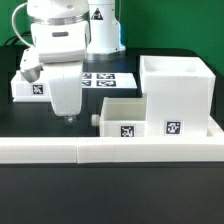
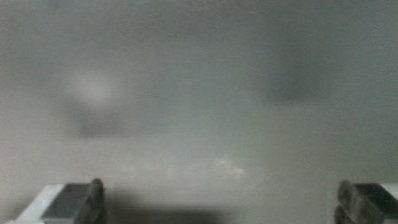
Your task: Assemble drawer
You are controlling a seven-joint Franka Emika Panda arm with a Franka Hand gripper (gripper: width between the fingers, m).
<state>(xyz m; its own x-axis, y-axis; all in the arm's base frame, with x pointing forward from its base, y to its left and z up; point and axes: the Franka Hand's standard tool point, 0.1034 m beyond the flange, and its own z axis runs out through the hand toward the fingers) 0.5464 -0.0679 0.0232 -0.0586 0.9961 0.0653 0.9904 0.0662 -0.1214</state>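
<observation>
Nearest the lens runs the long low white wall (image 1: 110, 150), crossing the whole exterior view and cut off at both edges; it hides the foot of what stands behind it.

Just behind it, toward the exterior view's right, stands the drawer's box casing (image 1: 175, 95), open side up, with one square tag (image 1: 172, 127) showing on its near face. Touching or just beside its left wall sits one small tray (image 1: 120, 115), with a tag on its front and a round knob (image 1: 97, 118) pointing to the exterior view's left. A second tray (image 1: 28, 85) lies well apart at the far left, partly covered by the arm's white hand, with one tag visible.

That makes one casing and two trays.

The marker board (image 1: 108, 77) lies flat between them. Part of it is hidden by the hand, so its tags cannot be counted exactly. No lettering is readable anywhere, only black-and-white patterns.

The gripper (image 1: 68, 119) hangs over the black table (image 1: 110, 95), near the knob but apart from it. Whether it touches the table cannot be told.

In the wrist view the gripper (image 2: 219, 203) shows only two fingertips (image 2: 71, 203), spread wide at opposite edges with nothing between them. Everything beyond is grey blur.
</observation>
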